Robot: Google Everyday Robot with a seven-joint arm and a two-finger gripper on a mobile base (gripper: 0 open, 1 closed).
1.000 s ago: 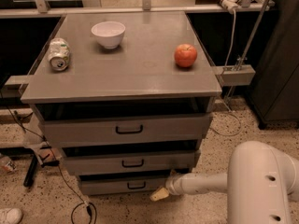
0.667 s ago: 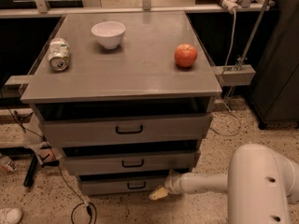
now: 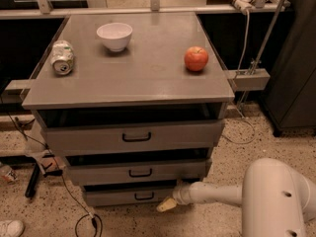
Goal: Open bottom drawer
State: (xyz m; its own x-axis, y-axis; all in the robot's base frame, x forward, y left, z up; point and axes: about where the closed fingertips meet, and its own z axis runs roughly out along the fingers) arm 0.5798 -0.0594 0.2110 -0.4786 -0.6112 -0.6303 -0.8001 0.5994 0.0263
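Grey bottom drawer (image 3: 111,197), lowest of three fronts under the desk (image 3: 148,75), small black handle (image 3: 144,196) at its middle. Just beside that drawer's right end, pale gripper (image 3: 166,206) on a white arm (image 3: 212,193), clear of the handle; fully open. Above the drawer, on the desk: bowl (image 3: 114,35), can (image 3: 62,57), apple (image 3: 196,59).

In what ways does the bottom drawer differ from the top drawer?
The bottom drawer has a narrower, shallower front than the top drawer. Its black handle is shorter than the top drawer's. The hand is near the bottom drawer's right end, well below the top drawer. Both are grey.
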